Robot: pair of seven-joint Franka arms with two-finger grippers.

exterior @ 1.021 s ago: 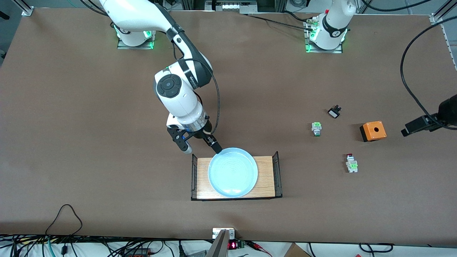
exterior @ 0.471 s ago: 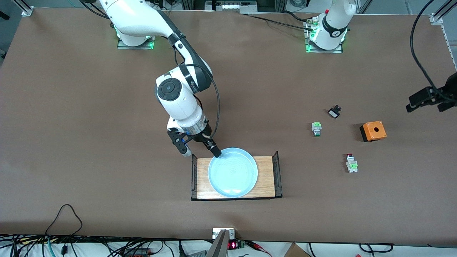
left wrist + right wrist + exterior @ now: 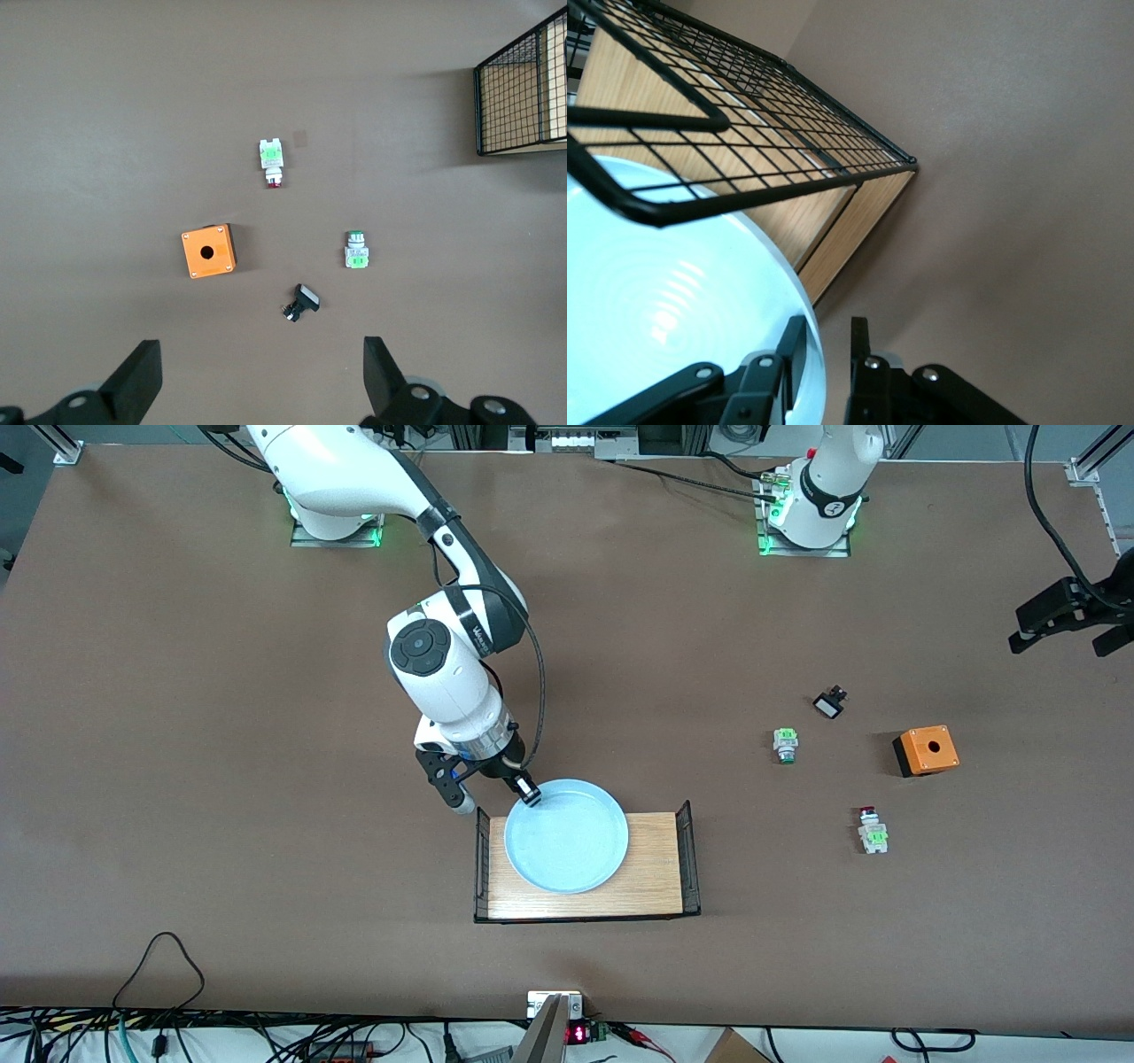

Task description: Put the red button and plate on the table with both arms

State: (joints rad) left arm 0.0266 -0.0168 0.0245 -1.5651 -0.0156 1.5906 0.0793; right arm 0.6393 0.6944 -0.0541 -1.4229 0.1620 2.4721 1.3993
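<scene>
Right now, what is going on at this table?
The right gripper has its fingers on the rim of the plate, which sits over the wooden tray. The left gripper hangs open over the left arm's end of the table. The red button lies untouched on the table.

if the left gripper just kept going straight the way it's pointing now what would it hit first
Probably bare table. The left gripper, jaws open, points straight down, and its wrist view shows the black switch part just clear of that line. Depth is hard to judge.
</scene>
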